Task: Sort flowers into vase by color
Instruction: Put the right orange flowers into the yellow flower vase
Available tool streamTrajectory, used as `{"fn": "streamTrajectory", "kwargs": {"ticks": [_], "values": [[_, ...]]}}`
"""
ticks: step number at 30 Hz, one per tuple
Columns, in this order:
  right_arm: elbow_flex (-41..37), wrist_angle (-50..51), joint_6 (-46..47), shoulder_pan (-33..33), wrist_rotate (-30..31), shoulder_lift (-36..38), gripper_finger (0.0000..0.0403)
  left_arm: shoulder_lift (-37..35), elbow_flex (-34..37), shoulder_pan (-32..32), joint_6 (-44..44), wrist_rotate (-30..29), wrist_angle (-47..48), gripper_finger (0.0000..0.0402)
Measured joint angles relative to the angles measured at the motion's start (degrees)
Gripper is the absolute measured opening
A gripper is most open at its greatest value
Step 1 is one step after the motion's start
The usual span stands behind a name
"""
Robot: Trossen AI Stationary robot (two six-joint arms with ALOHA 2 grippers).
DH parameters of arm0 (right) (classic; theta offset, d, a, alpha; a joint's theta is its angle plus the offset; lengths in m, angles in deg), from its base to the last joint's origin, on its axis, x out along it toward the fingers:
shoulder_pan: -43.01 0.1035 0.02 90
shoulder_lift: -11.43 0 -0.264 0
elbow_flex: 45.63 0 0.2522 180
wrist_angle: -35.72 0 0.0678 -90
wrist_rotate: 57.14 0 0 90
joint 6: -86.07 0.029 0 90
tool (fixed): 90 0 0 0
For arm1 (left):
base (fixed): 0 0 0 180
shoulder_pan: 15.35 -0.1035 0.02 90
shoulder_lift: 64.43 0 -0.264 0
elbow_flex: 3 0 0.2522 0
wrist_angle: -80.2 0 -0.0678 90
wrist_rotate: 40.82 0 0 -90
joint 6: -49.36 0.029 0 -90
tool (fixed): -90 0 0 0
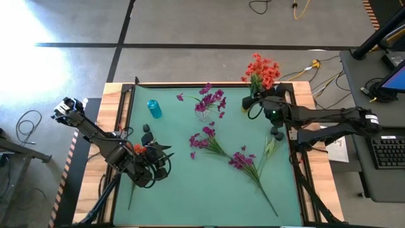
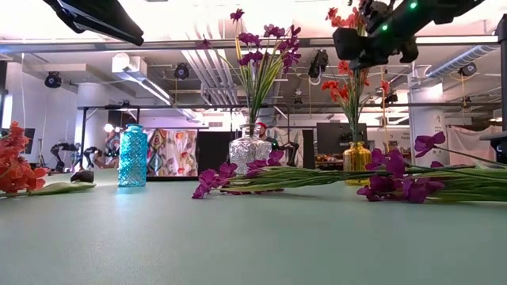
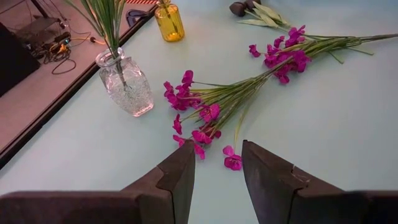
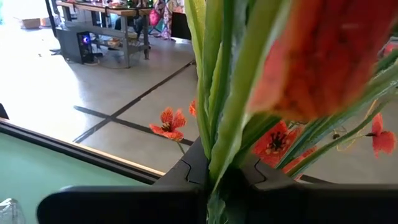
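My right gripper (image 4: 221, 174) is shut on an orange-red flower (image 1: 261, 69) at the table's far right, above the yellow vase (image 2: 356, 158). Orange stems (image 2: 353, 111) run down into that vase. Magenta flowers stand in the clear vase (image 1: 205, 113). Two more magenta flowers (image 1: 205, 140) (image 1: 243, 159) lie flat on the green mat. Another orange-red flower (image 2: 14, 168) lies on the mat under my left arm. My left gripper (image 3: 217, 155) is open above the mat at the near left, pointing toward the magenta flowers, with nothing between its fingers. My right gripper pinches the orange-red flower's green stems and leaves (image 4: 216, 149) between its two fingers, below a bloom. The fingers come about level from the table's right side and lie across the stems. The stems stand upright. Whether the held stem's lower end is in the yellow vase, I cannot tell.
A blue vase (image 1: 154, 109) stands at the far left of the mat. Dark buds lie near it (image 1: 147, 130) and near the right arm (image 1: 276, 133). The near middle of the mat (image 1: 202, 196) is bare. Wooden rails edge the table (image 1: 117, 95).
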Motion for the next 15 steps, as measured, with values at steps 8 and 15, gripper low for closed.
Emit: {"fn": "streamTrajectory", "kwargs": {"ticks": [8, 15], "values": [[0.0, 0.02, -0.05, 0.0, 1.26, -1.21, 0.0018, 0.0, 0.0, 0.0, 0.0, 0.0, 0.02, 0.0119], [0.0, 0.02, -0.11, 0.0, 1.26, -1.47, 0.0018, 0.0, 0.0, 0.0, 0.0, 0.0, 0.06, 0.0119]]}}
